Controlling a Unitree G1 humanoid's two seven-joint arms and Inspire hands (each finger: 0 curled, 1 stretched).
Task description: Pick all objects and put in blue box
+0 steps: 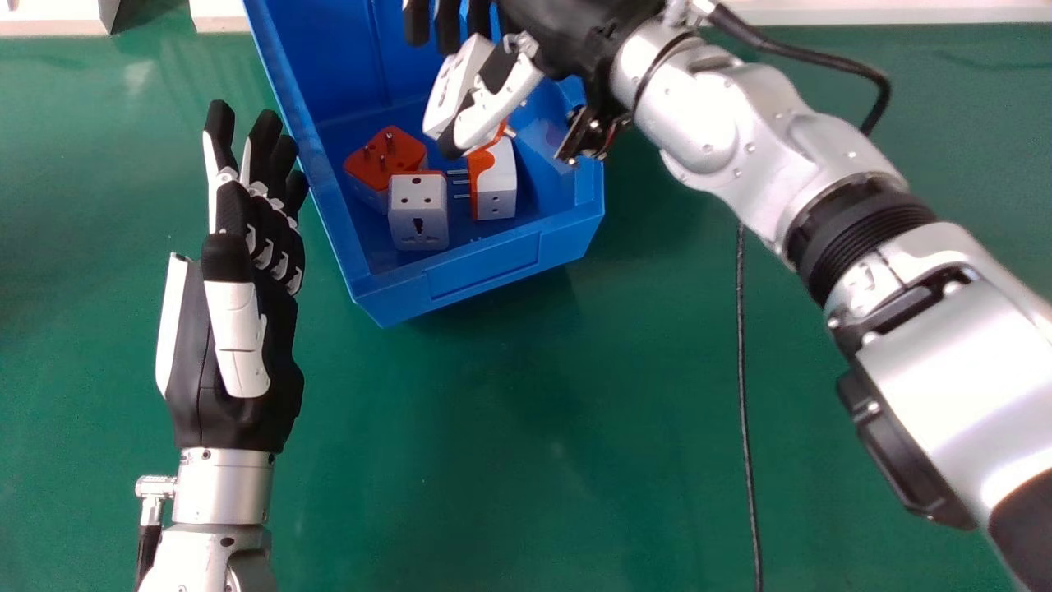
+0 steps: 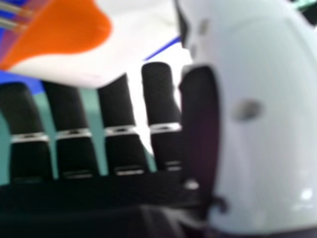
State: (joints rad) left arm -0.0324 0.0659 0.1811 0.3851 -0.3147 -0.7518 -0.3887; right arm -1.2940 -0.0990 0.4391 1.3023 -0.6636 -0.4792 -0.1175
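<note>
Over the blue box (image 1: 489, 267), my right hand (image 1: 567, 45) has its fingers bent and its thumb apart from them. A white and orange adapter (image 1: 450, 89) is beside the thumb, above the box floor, partly behind the thumb. In the right hand view this adapter (image 2: 138, 29) covers some fingertips of the right hand (image 2: 74, 153); contact is unclear. Inside the box lie an orange-topped adapter (image 1: 386, 160) with pins up, a white adapter (image 1: 419, 215) and a white and orange adapter (image 1: 496, 182). Left of the box, my left hand (image 1: 281, 362) is open and empty.
The green table (image 1: 493, 460) surrounds the box. A thin black cable (image 1: 744, 395) runs along the table on the right, under the right forearm. White edging (image 1: 904, 11) lines the table's far side, and the box wall rises close beside the left fingertips.
</note>
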